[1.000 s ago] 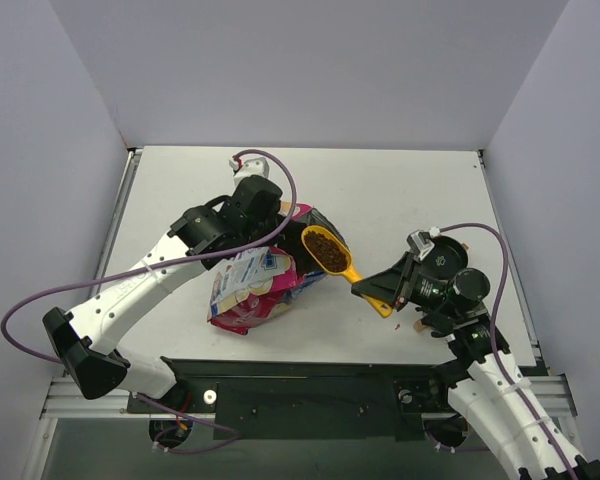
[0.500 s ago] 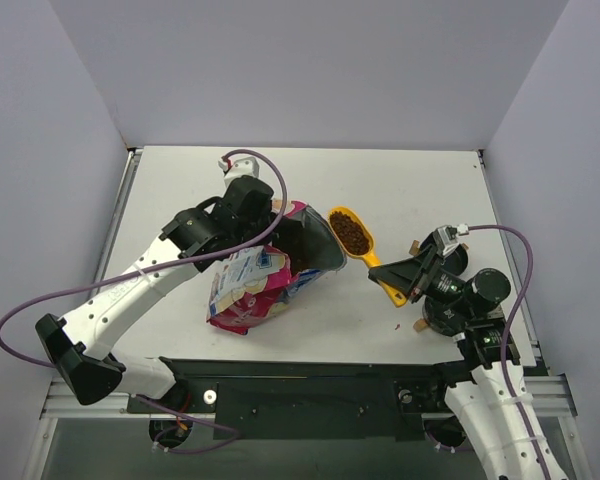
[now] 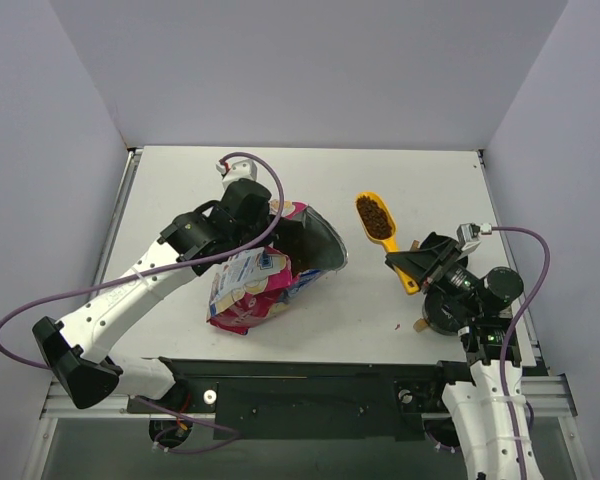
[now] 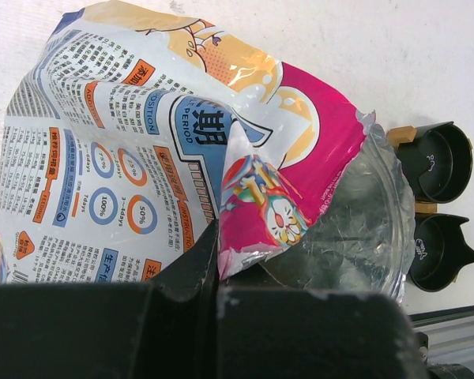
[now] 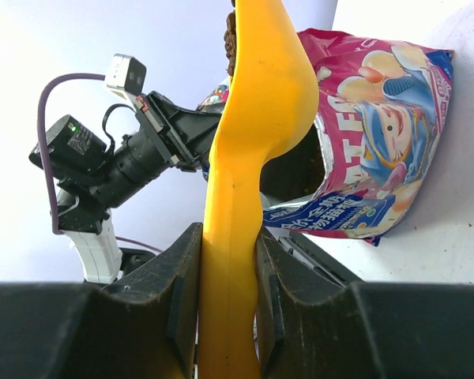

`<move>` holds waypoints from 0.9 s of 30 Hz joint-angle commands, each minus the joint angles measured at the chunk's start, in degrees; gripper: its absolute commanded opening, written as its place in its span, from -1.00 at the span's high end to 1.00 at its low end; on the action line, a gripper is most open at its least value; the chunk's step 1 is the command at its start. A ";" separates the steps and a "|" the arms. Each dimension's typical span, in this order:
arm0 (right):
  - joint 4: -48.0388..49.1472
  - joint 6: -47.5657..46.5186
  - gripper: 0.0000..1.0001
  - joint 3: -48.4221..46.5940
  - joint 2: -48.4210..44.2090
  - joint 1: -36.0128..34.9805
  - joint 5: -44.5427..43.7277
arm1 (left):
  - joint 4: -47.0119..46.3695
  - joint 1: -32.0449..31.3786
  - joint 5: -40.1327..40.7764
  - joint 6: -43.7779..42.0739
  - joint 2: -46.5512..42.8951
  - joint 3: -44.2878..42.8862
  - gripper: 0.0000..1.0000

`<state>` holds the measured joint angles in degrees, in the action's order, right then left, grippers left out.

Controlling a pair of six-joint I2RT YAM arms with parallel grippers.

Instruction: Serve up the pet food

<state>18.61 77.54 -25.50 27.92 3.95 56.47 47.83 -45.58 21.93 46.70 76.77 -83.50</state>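
Dark-brown kibble pellets (image 3: 373, 214) are held in a yellow plastic scoop (image 3: 389, 241), clamped by its handle in the slightly parted right gripper (image 5: 226, 264); the pink-and-blue printed bag (image 4: 142, 142), marked "PERIOD" and "100%", is pinched by the closed left gripper (image 4: 215, 264). Next, the scoop should be tipped over 1 of the 2 black round bowls (image 4: 436, 162).

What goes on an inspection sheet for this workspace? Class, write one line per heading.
Surface: white table.
Job's things: kibble heaped in a yellow scoop, right of the open bag; two black bowls, no kibble seen inside.
Clutter: one small speck by the right arm.
Grippers: left gripper shut on the bag's rim; right gripper shut on the scoop's handle.
Cables: purple cables loop off both arms.
Surroundings: plain walls on three sides.
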 commanded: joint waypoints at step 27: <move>-18.08 -8.02 1.00 6.24 -8.93 10.21 -24.20 | -9.60 0.32 0.31 -1.88 -10.41 6.34 1.00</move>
<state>2.37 71.88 -17.52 21.02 13.63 37.80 43.27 -45.19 23.77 44.34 70.00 -76.60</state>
